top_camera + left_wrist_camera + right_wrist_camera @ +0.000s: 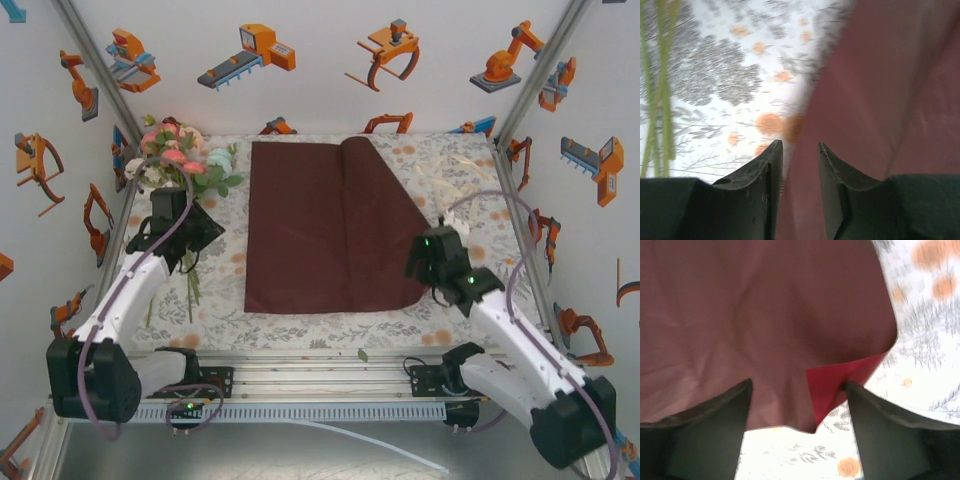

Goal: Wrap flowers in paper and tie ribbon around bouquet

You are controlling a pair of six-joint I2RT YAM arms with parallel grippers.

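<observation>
Left wrist: narrow gap between left fingers (765,185), nothing gripped; edge of paper (880,100) just ahead of tips, sheet spreading right; stems of flowers (662,100) far left on worktop (730,75). Right wrist: wide gap between right fingers (705,435), nothing gripped, paper's corner lying between tips. Overhead: paper flat between both pairs, flowers beyond left fingers.

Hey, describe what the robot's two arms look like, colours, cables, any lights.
The left arm and right arm have white shells with black joints and bases. A greyish-lilac cable loops along each. Green lights glow on the right arm's black wrist. The jaws are black and wedge-shaped.
</observation>
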